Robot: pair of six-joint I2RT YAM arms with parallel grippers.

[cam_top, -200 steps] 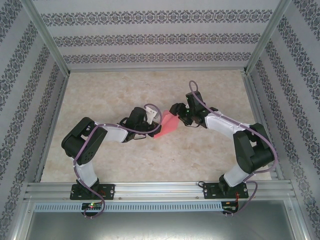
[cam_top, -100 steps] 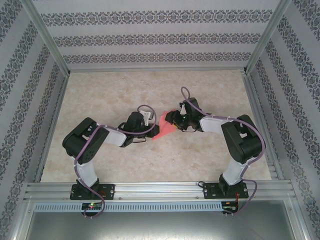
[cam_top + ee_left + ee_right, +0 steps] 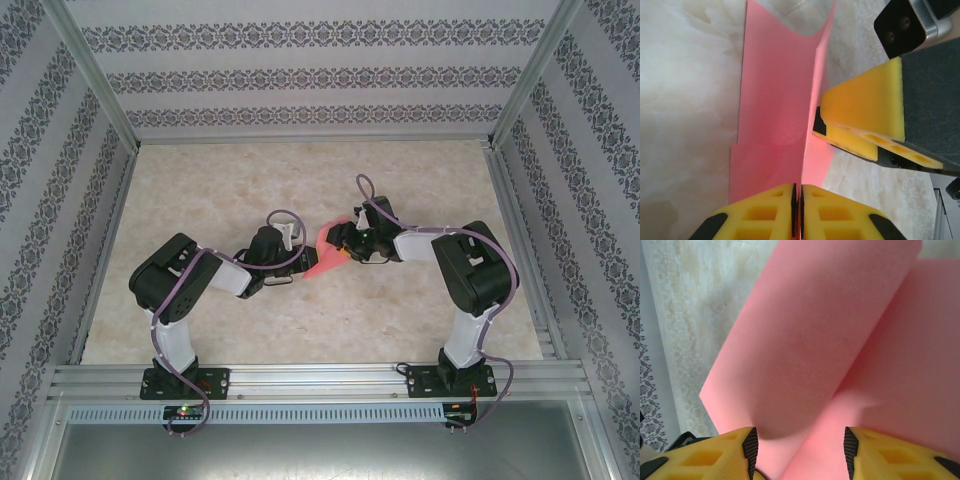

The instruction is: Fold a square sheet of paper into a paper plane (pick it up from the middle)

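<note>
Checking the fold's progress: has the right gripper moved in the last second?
Yes. The right gripper shifted slightly left and toward the near rail.

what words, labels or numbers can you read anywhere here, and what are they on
None. The pink sheet of paper is blank, the yellow fingers of the left gripper bear no lettering, and the wallpaper shows only an ornament pattern.

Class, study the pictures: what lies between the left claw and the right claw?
The pink sheet of paper, partly folded, bridges the gap from the left claw to the right claw; the left wrist view shows it.
</note>
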